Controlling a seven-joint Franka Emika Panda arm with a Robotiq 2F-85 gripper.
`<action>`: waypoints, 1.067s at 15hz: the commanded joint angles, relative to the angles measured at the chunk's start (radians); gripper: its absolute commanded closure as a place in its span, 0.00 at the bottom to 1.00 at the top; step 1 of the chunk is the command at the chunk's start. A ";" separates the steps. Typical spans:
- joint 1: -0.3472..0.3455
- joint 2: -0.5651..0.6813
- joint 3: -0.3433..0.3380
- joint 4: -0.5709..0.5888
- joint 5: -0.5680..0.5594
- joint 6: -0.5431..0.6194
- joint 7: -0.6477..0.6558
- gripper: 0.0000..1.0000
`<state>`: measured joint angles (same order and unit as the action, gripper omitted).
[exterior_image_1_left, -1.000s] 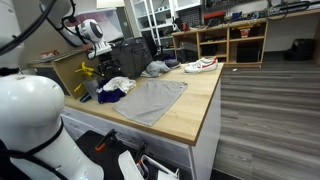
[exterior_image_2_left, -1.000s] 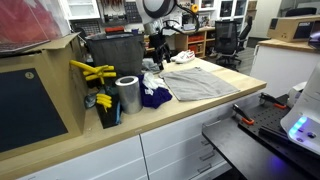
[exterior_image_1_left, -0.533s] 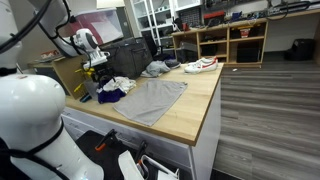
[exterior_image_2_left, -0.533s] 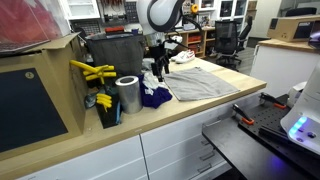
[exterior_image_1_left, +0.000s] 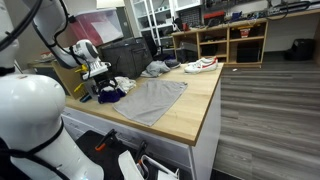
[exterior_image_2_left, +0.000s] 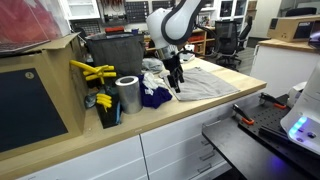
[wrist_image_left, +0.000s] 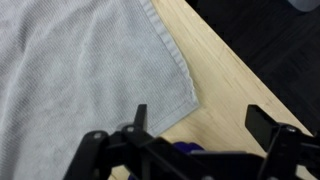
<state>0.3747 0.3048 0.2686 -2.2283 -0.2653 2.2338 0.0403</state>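
Note:
My gripper (exterior_image_2_left: 177, 83) is open and empty. It hangs just above the wooden counter (exterior_image_2_left: 215, 105), at the edge of a flat grey towel (exterior_image_2_left: 203, 85) and next to a crumpled purple cloth (exterior_image_2_left: 152, 97). In the wrist view the two fingers (wrist_image_left: 200, 125) straddle bare wood beside the towel's corner (wrist_image_left: 80, 60), with a bit of purple cloth (wrist_image_left: 190, 148) showing low between them. In an exterior view the gripper (exterior_image_1_left: 101, 76) is over the purple cloth (exterior_image_1_left: 110, 96) and a white cloth (exterior_image_1_left: 119, 84), left of the towel (exterior_image_1_left: 150, 100).
A silver can (exterior_image_2_left: 127, 95) and yellow tools (exterior_image_2_left: 92, 72) stand left of the cloths, and a black bin (exterior_image_2_left: 115, 55) behind them. White-and-red shoes (exterior_image_1_left: 201, 66) and a grey garment (exterior_image_1_left: 155, 69) lie at the counter's far end. Shelves (exterior_image_1_left: 235, 40) stand beyond.
The arm has swung from the back of the counter toward the front and come down, so the gripper now hangs over the towel's edge by the purple cloth. The cloths have not moved.

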 joint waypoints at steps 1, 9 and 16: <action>0.012 -0.014 -0.009 -0.046 -0.059 0.008 0.046 0.00; 0.016 0.047 -0.008 -0.034 -0.120 0.017 0.067 0.00; 0.029 0.111 -0.019 -0.011 -0.119 0.054 0.075 0.00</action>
<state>0.3855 0.3932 0.2663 -2.2584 -0.3736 2.2708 0.0850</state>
